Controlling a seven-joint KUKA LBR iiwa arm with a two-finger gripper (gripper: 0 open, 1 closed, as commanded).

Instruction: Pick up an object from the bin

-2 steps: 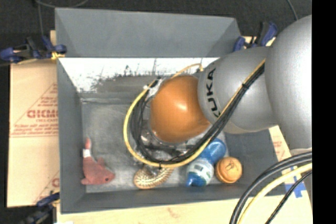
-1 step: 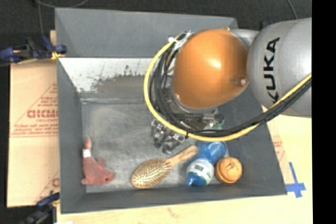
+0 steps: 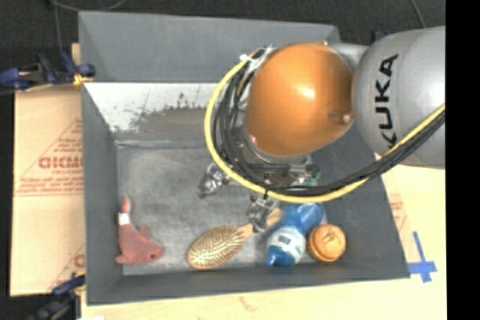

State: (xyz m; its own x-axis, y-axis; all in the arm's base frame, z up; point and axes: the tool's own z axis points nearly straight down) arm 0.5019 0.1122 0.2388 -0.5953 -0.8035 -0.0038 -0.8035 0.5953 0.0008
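Dark cabled floor around the grey metal bin (image 3: pixel 101 191). Pincer (image 3: pixel 238 197) sits low at centre frame, fingers apart, nothing between them. Nearest thing is the gold oval plastic hairbrush (image 3: pixel 217 246), lower centre, flat on the bin floor. Its long axis is diagonal, handle pointing upper right toward one finger. Blue plastic bottle (image 3: pixel 288 237) is just right of it. Looks like pre-grasp. Next move likely needs a shift down-frame to straddle the handle across its axis.

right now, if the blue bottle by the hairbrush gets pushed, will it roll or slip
It probably rolls: the blue bottle lies on its side and looks round. Its smooth, glossy body may slip in a pinch. The gold hairbrush and orange ball flanking it could check the roll.
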